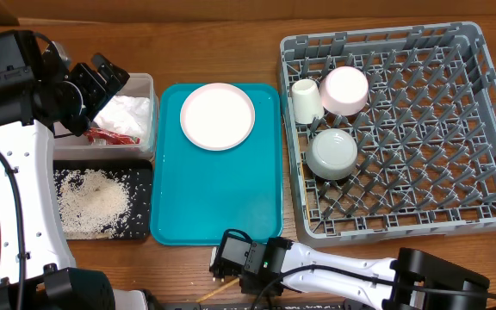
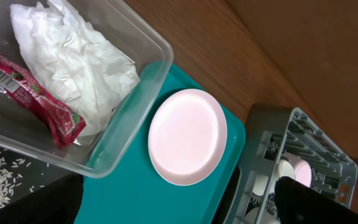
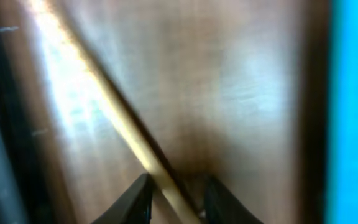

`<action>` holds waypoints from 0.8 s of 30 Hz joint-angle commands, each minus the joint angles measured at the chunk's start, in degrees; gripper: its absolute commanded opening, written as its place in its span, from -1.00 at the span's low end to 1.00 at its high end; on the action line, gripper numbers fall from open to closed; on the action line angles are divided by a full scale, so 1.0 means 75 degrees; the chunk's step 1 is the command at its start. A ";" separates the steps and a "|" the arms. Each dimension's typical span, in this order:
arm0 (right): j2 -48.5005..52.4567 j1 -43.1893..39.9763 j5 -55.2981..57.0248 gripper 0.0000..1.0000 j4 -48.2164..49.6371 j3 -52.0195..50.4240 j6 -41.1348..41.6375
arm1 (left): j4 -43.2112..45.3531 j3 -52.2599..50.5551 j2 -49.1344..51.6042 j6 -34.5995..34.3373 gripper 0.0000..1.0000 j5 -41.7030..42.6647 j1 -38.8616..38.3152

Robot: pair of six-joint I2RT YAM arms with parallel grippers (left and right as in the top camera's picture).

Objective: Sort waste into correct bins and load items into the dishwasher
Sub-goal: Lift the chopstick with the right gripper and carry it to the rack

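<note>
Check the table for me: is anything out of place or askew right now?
Two things. A chopstick lies slanted on the bare table at the near edge, between the fingers of the open right gripper. The pink plate sits alone on the teal tray, not in the dish rack.
</note>
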 commanded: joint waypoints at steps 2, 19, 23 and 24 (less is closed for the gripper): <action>0.0615 -0.0085 0.1032 -0.24 -0.0055 -0.0490 0.0271 | 0.0006 0.0134 -0.0114 -0.0070 1.00 -0.0032 0.0000; 0.0606 -0.0082 -0.0050 -0.92 -0.0370 -0.0338 0.0268 | 0.0009 0.0134 -0.0114 -0.0070 1.00 -0.0032 0.0000; 0.0548 -0.0085 -0.0181 -0.92 -0.0714 0.0192 0.0265 | 0.0009 0.0134 -0.0114 -0.0070 1.00 -0.0032 0.0000; 0.0516 -0.0085 -0.0181 -0.92 -0.0845 0.0431 0.0262 | 0.0006 0.0134 -0.0114 -0.0070 1.00 -0.0032 0.0000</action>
